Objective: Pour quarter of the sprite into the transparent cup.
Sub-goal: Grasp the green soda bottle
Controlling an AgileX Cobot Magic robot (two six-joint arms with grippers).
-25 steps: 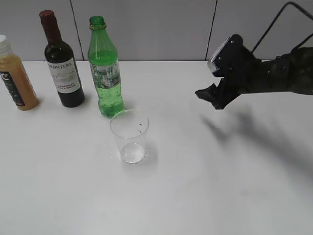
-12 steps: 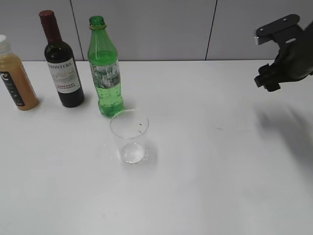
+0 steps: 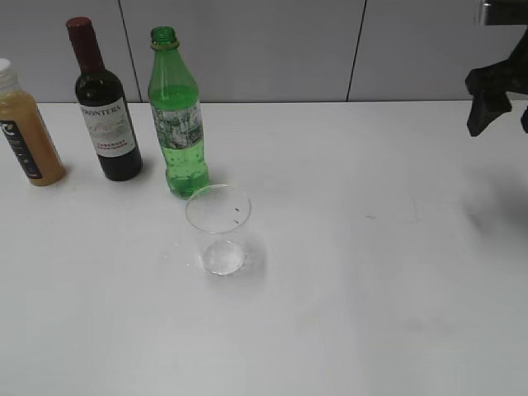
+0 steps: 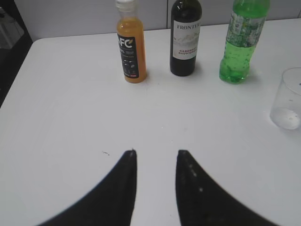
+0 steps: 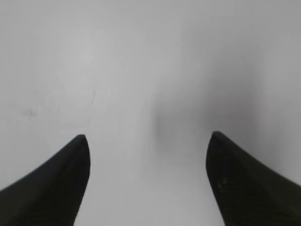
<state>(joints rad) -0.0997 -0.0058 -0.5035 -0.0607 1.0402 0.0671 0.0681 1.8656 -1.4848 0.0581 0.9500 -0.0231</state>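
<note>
The sprite (image 3: 176, 115), a tall green capless bottle, stands upright at the back left of the white table; it also shows in the left wrist view (image 4: 241, 42). The transparent cup (image 3: 219, 229) stands just in front of it and holds a little clear liquid; it also shows at the right edge of the left wrist view (image 4: 289, 99). My right gripper (image 3: 495, 103) is open and empty, raised at the far right edge, far from both. My left gripper (image 4: 156, 153) is open and empty above bare table, out of the exterior view. The right wrist view (image 5: 148, 139) shows only table.
A dark wine bottle with a red top (image 3: 106, 111) stands left of the sprite, and an orange juice bottle (image 3: 25, 132) stands at the far left. Both also show in the left wrist view (image 4: 185, 37), (image 4: 131, 47). The table's left edge (image 4: 14, 80) is near.
My right gripper has pulled back from the middle right of the table to the far right edge and risen. The bottles and the cup have not moved.
</note>
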